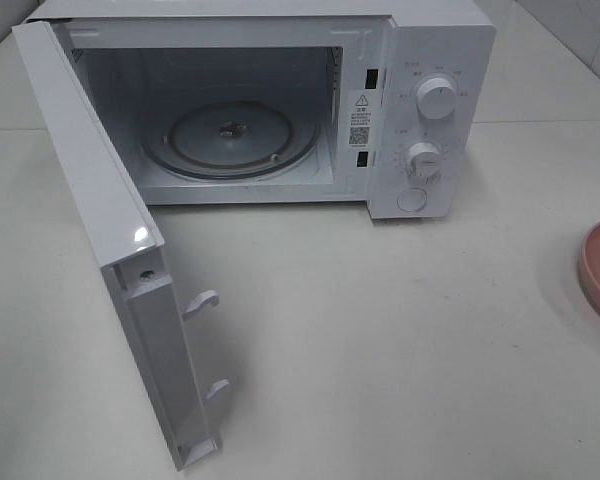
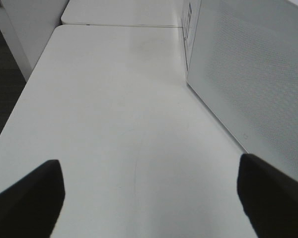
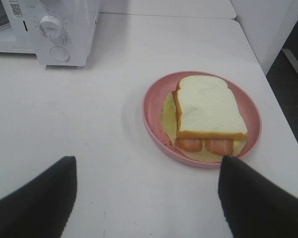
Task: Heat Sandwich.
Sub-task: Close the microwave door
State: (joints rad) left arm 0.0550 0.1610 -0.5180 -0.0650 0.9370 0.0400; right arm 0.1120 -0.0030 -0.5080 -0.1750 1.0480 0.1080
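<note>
**Sandwich Still Plated, Microwave Standing Open**

The microwave [image 1: 280,110] stood on the table [image 1: 380,330] with its door [image 1: 110,260] swung wide. The sandwich [image 3: 206,111] lay on the pink plate [image 3: 154,119], well apart from the oven. It appeared light, soft and loosely layered; a hold across the crust edges seemed safest. The right gripper [image 3: 146,198] hovered near it, jaws spread and empty. The left gripper [image 2: 149,198] was likewise spread, holding nothing.

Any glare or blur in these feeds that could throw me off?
Exterior high: small glare spot on the microwave door, otherwise sharp. Left wrist: even, soft light; fingertips are dark blurs. Right wrist: sandwich and pink plate sharp, faint shadows.
</note>
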